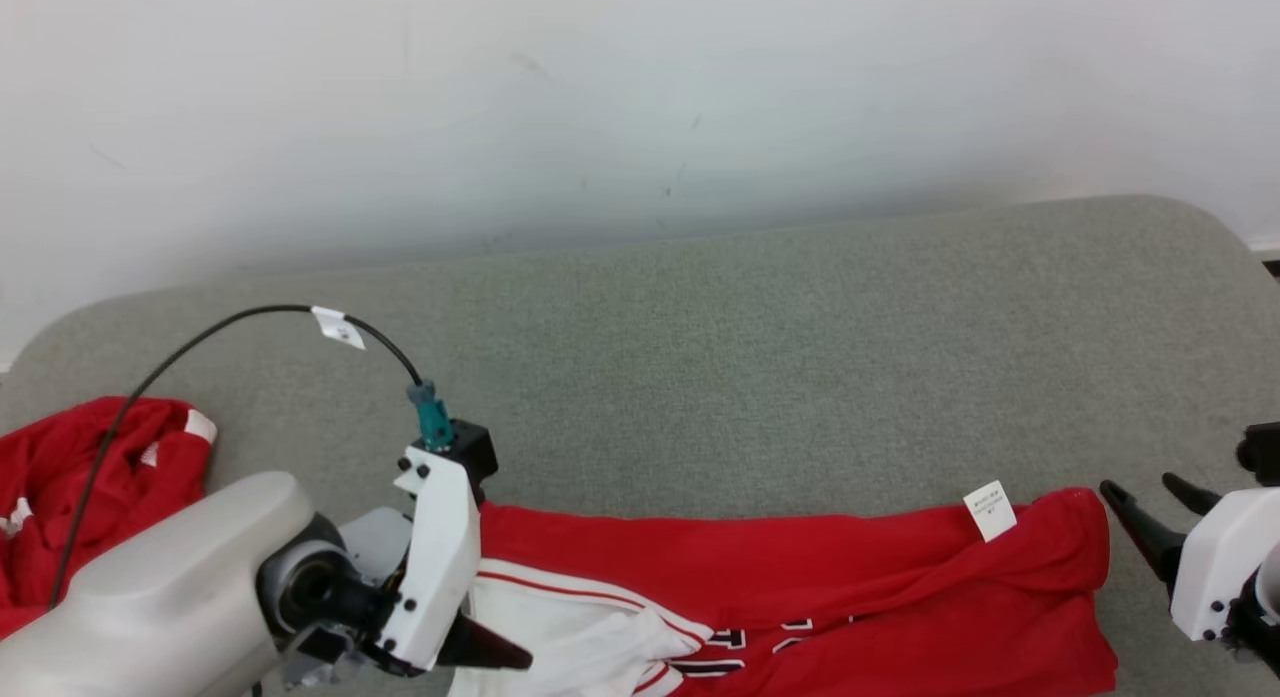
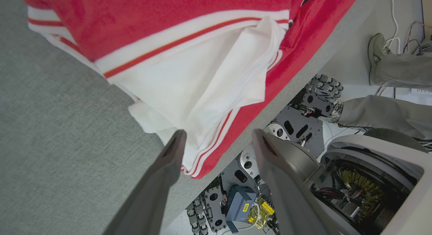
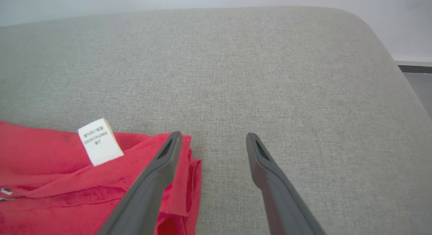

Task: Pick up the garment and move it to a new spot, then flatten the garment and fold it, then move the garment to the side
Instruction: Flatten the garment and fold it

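Garment (image 1: 800, 577): red shirt with white striped trim, lying in a long rumpled band along the near edge of the table (image 1: 700, 357); white care label (image 1: 989, 510) sticking up near its right end; white panel bunched and creased at its left end; one red corner lies just inside the table's edge, seen from the left wrist.

My left claw (image 2: 217, 135): wide, holding nothing; fingertips just above the bunched white cloth at the edge.

My right claw (image 3: 213, 137): wide, empty; one finger over the shirt's right hem corner, the other over bare table.

Judgement: shirt is laid down but not flat; flattening is the step in hand.

How to do it well, as I reckon it:
- take hem at both ends, low and close to the corners; pinch cloth, not the table cover;
- on the left, catch the red edge as well as the loose white fold, else only that fold lifts;
- draw both ends apart evenly, then carry the shirt away from the edge toward the open middle of the table;
- keep it taut so creases pull out.

Outward: a second red cloth (image 1: 90, 477) heaped at far left, well apart; leave it be.
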Motion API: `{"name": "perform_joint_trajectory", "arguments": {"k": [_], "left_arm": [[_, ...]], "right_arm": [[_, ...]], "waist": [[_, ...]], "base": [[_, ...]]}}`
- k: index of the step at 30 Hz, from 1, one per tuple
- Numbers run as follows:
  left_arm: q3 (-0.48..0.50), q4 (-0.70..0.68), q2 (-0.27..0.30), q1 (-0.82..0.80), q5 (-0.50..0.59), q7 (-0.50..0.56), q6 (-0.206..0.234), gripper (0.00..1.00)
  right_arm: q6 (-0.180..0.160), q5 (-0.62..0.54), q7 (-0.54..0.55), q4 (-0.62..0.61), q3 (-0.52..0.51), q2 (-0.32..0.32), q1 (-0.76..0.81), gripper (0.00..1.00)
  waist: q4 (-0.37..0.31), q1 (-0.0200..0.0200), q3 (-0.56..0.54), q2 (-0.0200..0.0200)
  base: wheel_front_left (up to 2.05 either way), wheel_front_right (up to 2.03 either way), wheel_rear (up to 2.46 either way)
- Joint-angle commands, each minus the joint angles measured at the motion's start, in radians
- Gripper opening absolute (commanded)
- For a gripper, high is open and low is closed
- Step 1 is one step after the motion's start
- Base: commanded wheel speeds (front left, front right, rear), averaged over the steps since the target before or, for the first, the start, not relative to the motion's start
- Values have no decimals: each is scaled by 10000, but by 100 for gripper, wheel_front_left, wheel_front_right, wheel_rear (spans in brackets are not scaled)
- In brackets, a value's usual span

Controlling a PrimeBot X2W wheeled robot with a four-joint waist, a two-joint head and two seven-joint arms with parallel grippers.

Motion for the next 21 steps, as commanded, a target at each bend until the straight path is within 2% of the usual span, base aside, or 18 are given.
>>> {"name": "perform_joint_trajectory", "arguments": {"k": [1, 6, 11, 14, 17, 21], "left_arm": [[53, 12, 51, 88, 49, -89, -44, 100], [496, -142, 210, -59, 298, -1042, -85, 100], [1142, -306, 496, 5, 973, -2911, 75, 100], [1583, -372, 603, 332, 1394, -4443, 415, 100], [2067, -432, 748, 793, 1812, -6105, 931, 100], [2622, -704, 877, 1544, 2222, -8131, 1829, 100]], "right_arm": [[-23, 66, -81, -51, -25, -78, 65, 100], [-23, 280, -841, -353, -242, -370, 98, 100], [-23, 248, -1827, -816, -611, -523, 90, 100], [-23, 137, -2473, -1051, -930, -519, 239, 100], [-23, 17, -2998, -1154, -1515, -423, 478, 100], [-23, -592, -3217, -1048, -2912, -219, 1071, 100]], "waist": [[32, 1, -110, 0], [99, 1, -469, 0], [164, 1, -658, 0], [197, 1, -753, 0], [239, 1, -833, 0], [353, 1, -921, 0]], "base": [[0, 0, 0], [0, 0, 0], [0, 0, 0], [0, 0, 0], [0, 0, 0], [0, 0, 0]]}}
